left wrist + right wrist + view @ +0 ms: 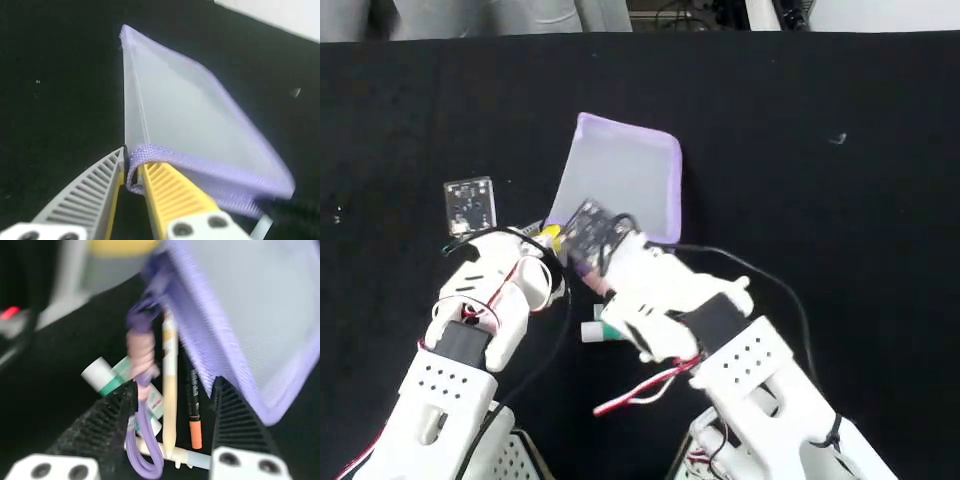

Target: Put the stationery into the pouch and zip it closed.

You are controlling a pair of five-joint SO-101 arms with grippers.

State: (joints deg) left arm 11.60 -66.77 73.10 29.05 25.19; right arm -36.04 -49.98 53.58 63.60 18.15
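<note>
A translucent pouch (620, 180) with purple trim lies mid-table. My left gripper (129, 157) is shut on the trim at the pouch's (190, 115) near corner; in the high view the left gripper (548, 238) sits at the pouch's near left end. My right gripper (175, 385) stands open beside the pouch's near edge. Between its black fingers I see a cream pen (170, 390), a black pen with an orange tip (195, 412), a green and white tube (112, 380) and the purple zipper cord (142, 350). The tube (595, 332) pokes out from under the right arm (660, 300).
A small clear square board sits on my left wrist, left of the pouch. Both arms crowd the near middle, with cables looping around them. The table's far edge (720, 32) runs along the back.
</note>
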